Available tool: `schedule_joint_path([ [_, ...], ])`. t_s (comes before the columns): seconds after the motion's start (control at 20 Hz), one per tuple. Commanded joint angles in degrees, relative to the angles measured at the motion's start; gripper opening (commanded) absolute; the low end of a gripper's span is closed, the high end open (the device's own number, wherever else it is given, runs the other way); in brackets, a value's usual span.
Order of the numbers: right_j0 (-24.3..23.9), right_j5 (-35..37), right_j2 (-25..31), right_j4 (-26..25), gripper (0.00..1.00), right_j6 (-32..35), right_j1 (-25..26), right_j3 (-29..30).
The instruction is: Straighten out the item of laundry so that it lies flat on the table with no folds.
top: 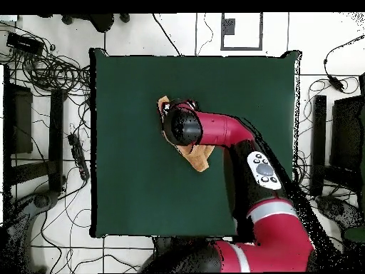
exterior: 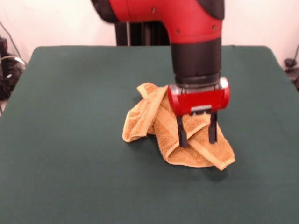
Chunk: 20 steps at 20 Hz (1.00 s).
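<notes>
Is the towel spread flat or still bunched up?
Bunched up. The towel lies crumpled on the table, its hem folded across it, under the open end effector.

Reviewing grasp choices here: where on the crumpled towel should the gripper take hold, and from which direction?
Probably the pale hemmed corner sticking out at the towel's front end, approached from straight above. That edge lies loose on the table, so pulling it outward could unroll the folds. The gripper is open, above the towel's front part.
</notes>
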Motion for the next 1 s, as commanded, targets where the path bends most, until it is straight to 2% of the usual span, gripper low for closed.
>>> schedule_joint_path([
  [0.05,-2.2,2.87,11.93,-0.03,1.0,-2.33,9.36,-2.8],
  [0.2,-2.86,-1.52,12.41,-2.85,1.0,-1.55,10.95,-3.33],
  [0.7,-6.34,-0.85,15.49,-6.76,1.0,-2.63,12.02,-1.66],
  [1.0,-9.85,1.81,19.84,-7.67,1.0,-4.31,12.71,0.23],
])
